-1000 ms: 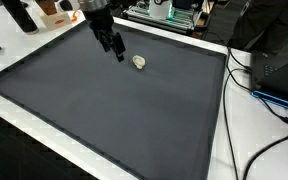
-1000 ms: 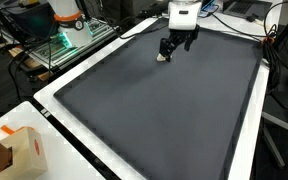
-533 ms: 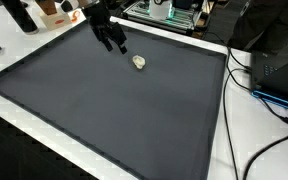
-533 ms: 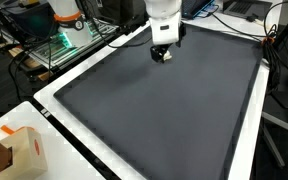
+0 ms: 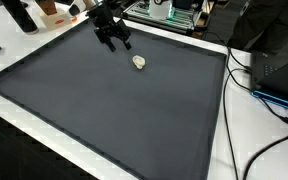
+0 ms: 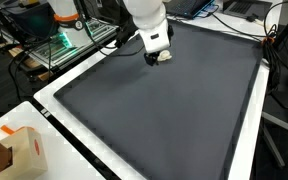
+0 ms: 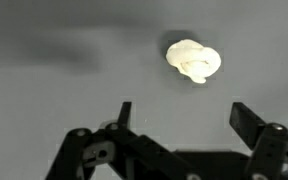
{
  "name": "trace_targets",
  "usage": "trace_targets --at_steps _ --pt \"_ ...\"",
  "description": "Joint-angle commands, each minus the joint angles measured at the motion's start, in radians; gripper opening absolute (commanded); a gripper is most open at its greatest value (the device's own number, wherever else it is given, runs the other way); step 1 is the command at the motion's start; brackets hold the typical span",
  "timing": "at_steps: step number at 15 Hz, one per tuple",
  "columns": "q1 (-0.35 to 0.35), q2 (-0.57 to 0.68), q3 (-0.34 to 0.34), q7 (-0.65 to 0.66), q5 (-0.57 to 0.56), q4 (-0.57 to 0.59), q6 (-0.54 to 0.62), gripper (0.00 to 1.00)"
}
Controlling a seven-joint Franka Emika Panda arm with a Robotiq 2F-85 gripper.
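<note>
1. Soft, even room light falls on the dark mat (image 5: 104, 110), which looks matte in both exterior views.
2. In the wrist view the mat turns hazy grey, with a faint shadow smudge.
3. On the mat, the pale lump (image 7: 193, 60) is nearly washed out and soft-edged.
4. My pincer (image 7: 181, 110) shows dark against the mat.

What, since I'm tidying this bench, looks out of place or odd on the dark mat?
Only a small pale crumpled lump, lying on the dark mat near one edge; it looks like a stray scrap. The open hand is beside it, not touching. Nothing looks spilled or damaged.
</note>
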Motion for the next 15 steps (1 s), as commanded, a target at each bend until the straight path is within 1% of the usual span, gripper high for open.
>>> trace_targets --at_steps 1,8,11,12,15 --pt "-0.018 -0.027 0.004 -0.093 0.024 -0.052 -0.010 1.00" --pt "0.007 -0.024 -0.012 -0.125 -0.058 -0.082 0.054 1.00" --pt "0.017 -0.022 -0.010 -0.110 -0.123 -0.081 0.067 1.00" --pt "0.019 -0.020 -0.004 -0.088 -0.119 -0.078 0.075 1.00" --pt "0.037 -0.023 -0.002 -0.056 -0.166 -0.081 0.100 1.00"
